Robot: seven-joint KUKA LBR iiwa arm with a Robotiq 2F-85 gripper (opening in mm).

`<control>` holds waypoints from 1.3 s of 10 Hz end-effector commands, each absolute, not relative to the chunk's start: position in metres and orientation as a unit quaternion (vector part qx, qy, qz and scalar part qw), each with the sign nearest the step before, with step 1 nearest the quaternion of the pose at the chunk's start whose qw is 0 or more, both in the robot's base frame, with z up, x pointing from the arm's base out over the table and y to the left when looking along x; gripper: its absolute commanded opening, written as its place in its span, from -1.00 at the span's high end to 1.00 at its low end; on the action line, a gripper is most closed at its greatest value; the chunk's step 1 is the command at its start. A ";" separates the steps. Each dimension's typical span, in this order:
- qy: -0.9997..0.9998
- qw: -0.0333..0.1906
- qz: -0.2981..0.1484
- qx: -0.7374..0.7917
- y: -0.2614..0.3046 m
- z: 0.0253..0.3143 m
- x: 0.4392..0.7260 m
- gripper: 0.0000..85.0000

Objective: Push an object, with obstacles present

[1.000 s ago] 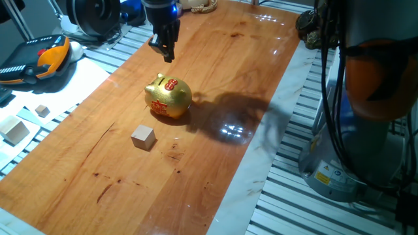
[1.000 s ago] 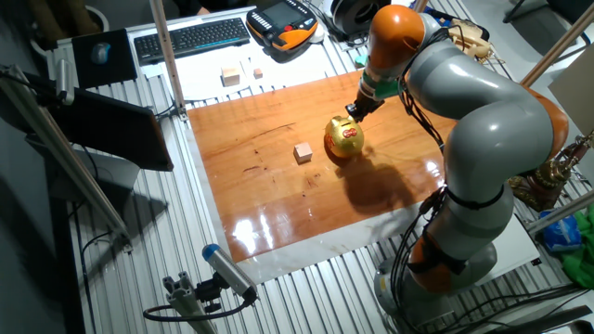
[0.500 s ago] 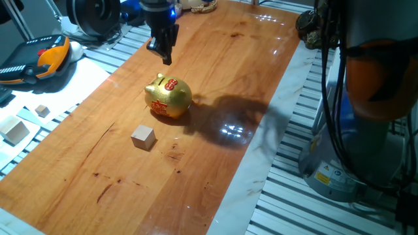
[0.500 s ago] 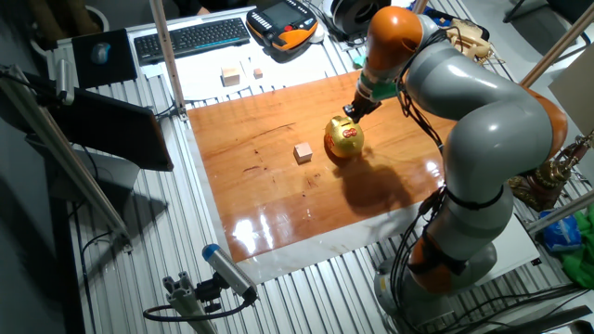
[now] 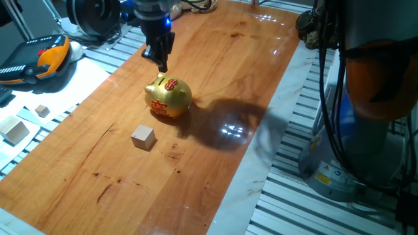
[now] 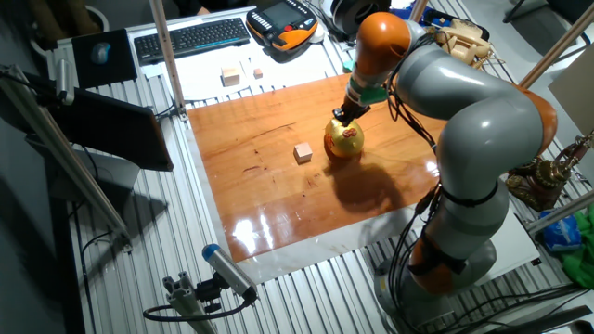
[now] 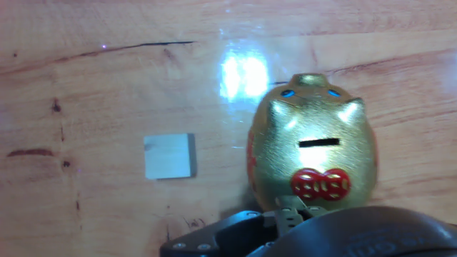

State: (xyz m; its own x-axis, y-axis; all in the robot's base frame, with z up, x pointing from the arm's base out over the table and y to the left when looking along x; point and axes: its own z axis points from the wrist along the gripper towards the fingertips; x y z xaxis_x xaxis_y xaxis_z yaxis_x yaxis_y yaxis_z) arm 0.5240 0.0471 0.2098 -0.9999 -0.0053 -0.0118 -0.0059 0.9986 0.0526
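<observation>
The small light-wood cube sits on the wooden table, in front and to the left of the golden pig. My gripper hangs just behind and above the pig, fingers together and holding nothing. In the other fixed view the gripper is right over the pig's top, and the cube lies to its left. The hand view looks down on the cube and the pig, a gap of bare wood between them. The gripper's dark housing fills that view's bottom edge.
A larger pale wooden block and a tinier cube lie off the board on the white sheet at left. An orange-black pendant and a keyboard sit beyond the board. The robot's base stands at the board's right edge.
My gripper has moved down and to the left, closer to the pig. The pig and the cube have not moved.
</observation>
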 end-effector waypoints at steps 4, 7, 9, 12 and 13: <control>1.000 0.011 0.025 0.008 0.065 0.196 0.525 1.00; 1.000 0.015 0.009 -0.006 0.075 0.192 0.521 1.00; 1.000 0.017 -0.006 -0.020 0.081 0.191 0.519 1.00; 0.999 0.021 -0.027 -0.016 0.101 0.183 0.509 1.00; 1.000 0.017 -0.019 -0.011 0.104 0.180 0.507 1.00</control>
